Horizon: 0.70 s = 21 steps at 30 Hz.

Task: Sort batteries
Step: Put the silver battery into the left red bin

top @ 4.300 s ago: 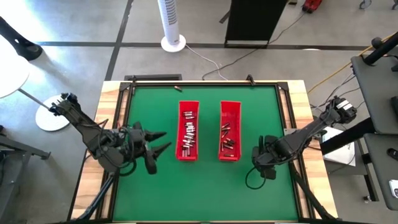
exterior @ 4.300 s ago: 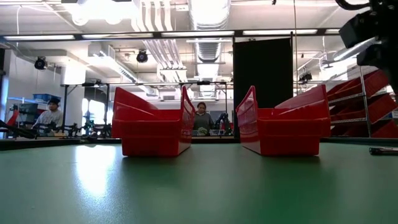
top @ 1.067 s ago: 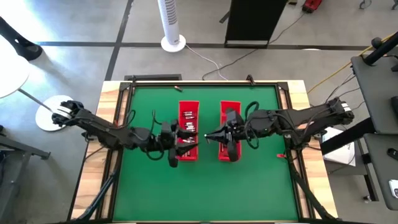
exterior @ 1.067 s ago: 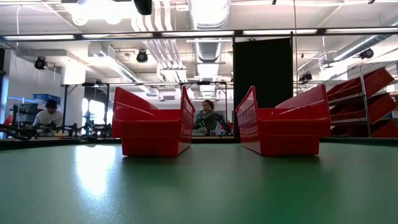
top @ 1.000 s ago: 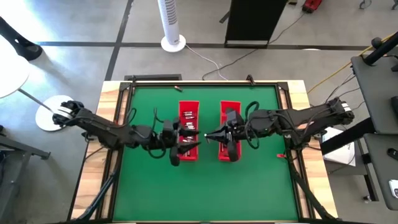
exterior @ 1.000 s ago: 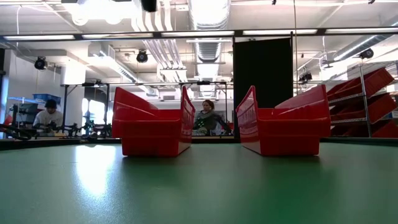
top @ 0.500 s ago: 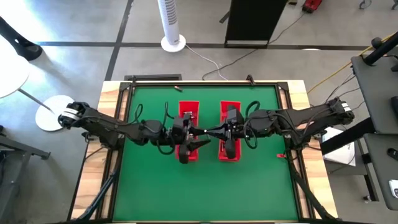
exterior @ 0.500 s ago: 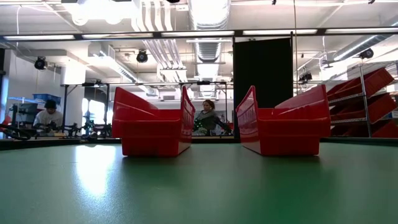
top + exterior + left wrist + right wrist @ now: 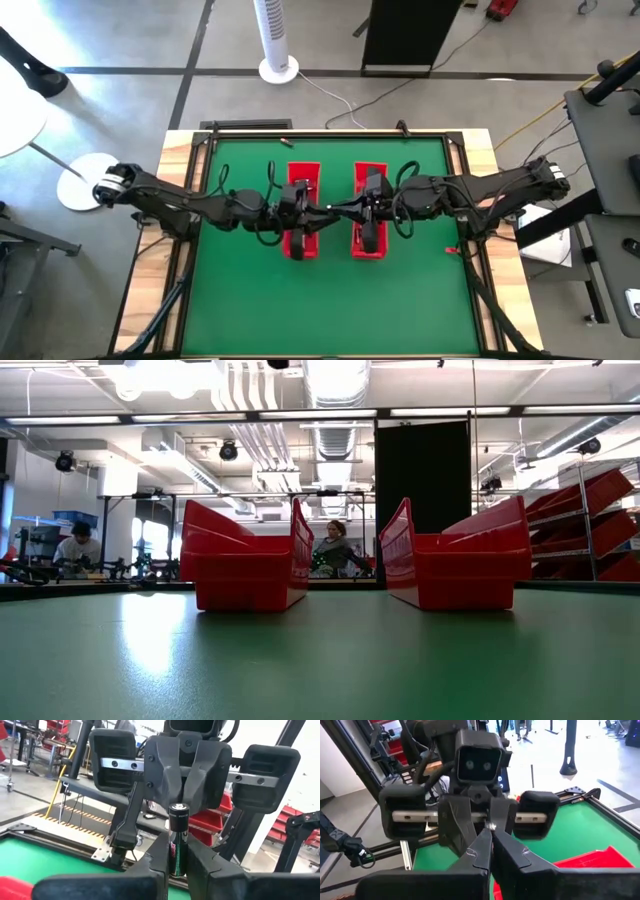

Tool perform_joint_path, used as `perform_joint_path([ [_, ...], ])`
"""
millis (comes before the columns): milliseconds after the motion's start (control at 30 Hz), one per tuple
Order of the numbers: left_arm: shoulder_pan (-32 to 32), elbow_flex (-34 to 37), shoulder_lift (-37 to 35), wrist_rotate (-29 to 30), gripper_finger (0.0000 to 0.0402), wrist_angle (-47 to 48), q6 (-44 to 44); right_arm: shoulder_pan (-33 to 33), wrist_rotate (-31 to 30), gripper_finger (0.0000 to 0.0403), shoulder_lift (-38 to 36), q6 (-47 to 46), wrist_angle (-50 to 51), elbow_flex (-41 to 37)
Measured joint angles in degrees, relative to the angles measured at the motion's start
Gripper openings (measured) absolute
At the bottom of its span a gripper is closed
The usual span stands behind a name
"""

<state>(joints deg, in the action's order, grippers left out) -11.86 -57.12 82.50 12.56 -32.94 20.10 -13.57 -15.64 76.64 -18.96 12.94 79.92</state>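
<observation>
Above the gap between the two red trays (image 9: 303, 176) (image 9: 370, 176), my left gripper (image 9: 322, 211) and my right gripper (image 9: 343, 211) meet tip to tip, both about level. A dark battery (image 9: 178, 837) with a green label and a silvery cap stands between the fingers of my left gripper (image 9: 178, 851). My right gripper (image 9: 491, 833) is shut, with the battery's silvery end (image 9: 491, 826) at its fingertips. Several small batteries (image 9: 303, 185) lie in the far part of the left tray; the arms hide the rest. My left gripper pinches the battery's lower half (image 9: 176, 860) between its two fingers, coming level from the table's left. The fingers lie across the battery, which is lifted clear above the trays. My right gripper comes level from the table's right. Its fingertips (image 9: 186, 795) close at the battery's capped end (image 9: 178, 811); the fingers themselves hide how much of that end they hold.
The two red trays (image 9: 245, 565) (image 9: 460, 565) stand side by side mid-table on the green mat (image 9: 250, 290). Bare mat lies near, left and right of them. A small item (image 9: 451, 250) lies near the right edge. People sit in the room beyond.
My left gripper has gone toward the table's right and a little up, from left of the left tray to my right gripper's tips. Its fingers, spread wide a second ago, have shut on the battery. My right gripper has risen and gone toward the table's middle, and has shut.
</observation>
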Motion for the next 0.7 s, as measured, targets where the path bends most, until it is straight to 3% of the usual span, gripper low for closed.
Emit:
perform_joint_path([
  [167,0.1,-0.2,-3.9,-0.1,0.0016,9.2,0.1,0.0,0.0,0.0019,-0.2,-0.5,1.0,0.0],
  [400,3.6,-1.7,-13.1,1.8,0.0016,43.1,2.2,0.0,-1.4,0.0095,-2.3,-1.3,9.4,1.0],
  [567,12.0,-5.4,-10.0,-0.7,0.0016,63.1,0.6,0.0,-1.5,0.0145,-3.2,-3.0,16.5,1.0],
  [700,18.2,-10.6,-3.2,-4.9,0.0016,70.1,-6.3,-0.5,-1.4,0.0168,-3.9,-3.0,22.0,1.4],
])
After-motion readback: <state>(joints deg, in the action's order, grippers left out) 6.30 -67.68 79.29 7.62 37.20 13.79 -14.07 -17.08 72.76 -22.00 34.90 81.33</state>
